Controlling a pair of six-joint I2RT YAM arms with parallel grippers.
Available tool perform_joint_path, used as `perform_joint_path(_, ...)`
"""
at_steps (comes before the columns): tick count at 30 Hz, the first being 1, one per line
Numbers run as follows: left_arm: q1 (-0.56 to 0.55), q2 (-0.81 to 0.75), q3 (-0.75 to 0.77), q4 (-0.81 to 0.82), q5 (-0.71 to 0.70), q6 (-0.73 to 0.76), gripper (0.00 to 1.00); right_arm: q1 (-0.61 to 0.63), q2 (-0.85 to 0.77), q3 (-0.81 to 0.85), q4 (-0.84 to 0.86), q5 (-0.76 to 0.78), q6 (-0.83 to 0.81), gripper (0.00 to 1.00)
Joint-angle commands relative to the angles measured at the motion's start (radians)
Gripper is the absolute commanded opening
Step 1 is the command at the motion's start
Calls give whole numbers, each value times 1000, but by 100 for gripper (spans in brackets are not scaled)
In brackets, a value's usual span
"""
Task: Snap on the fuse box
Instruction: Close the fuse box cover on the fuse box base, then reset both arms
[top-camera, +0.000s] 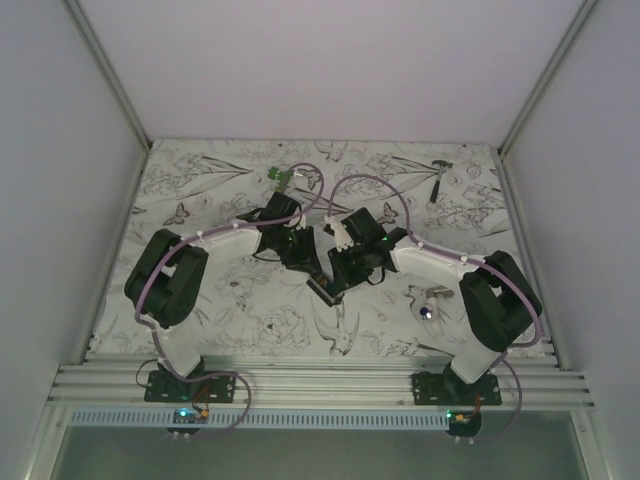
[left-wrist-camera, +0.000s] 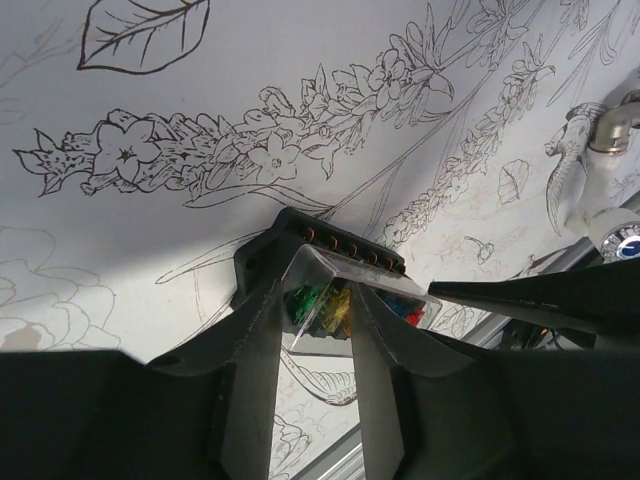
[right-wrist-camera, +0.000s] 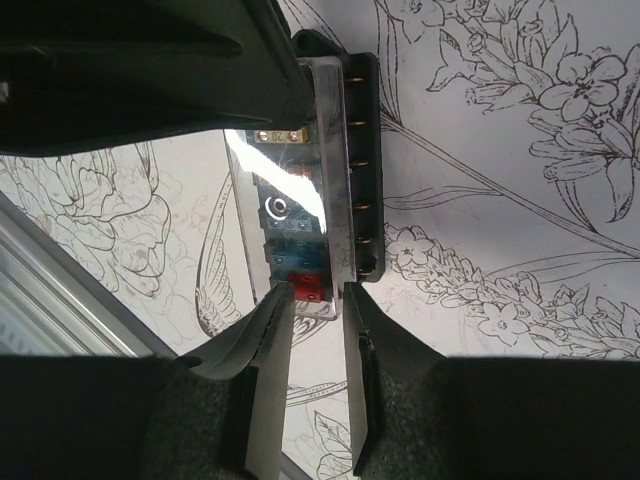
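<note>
The fuse box (top-camera: 322, 288) is a black block with a clear cover over green, yellow, blue and red fuses. It lies under both grippers at the middle of the table. In the left wrist view my left gripper (left-wrist-camera: 315, 295) is part open at the cover end of the fuse box (left-wrist-camera: 300, 235), over the green and yellow fuses. In the right wrist view my right gripper (right-wrist-camera: 315, 292) is part open at the red-fuse end of the fuse box (right-wrist-camera: 300, 200). In the top view the left gripper (top-camera: 300, 255) and the right gripper (top-camera: 340, 275) meet nose to nose.
A white-silver thing with a blue dot (top-camera: 428, 305) lies right of the grippers, also in the left wrist view (left-wrist-camera: 622, 240). A small green piece (top-camera: 280, 177) and a small hammer-like tool (top-camera: 440, 180) lie at the back. White walls enclose the patterned table (top-camera: 200, 200).
</note>
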Motion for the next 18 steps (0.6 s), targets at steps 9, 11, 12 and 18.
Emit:
perform_joint_path(9, 95, -197, -103, -50, -236, 26, 66, -161, -206, -115, 205, 450, 31, 52)
perform_joint_path(11, 159, -264, -144, -43, -318, 40, 73, -224, -271, -176, 304, 564, 40, 72)
perform_joint_path(12, 188, -301, -166, -40, -367, 47, 77, -258, -302, -208, 355, 596, 41, 79)
perform_joint_path(18, 384, -525, -353, 44, -633, 81, 99, -471, -432, -400, 673, 808, 73, 100)
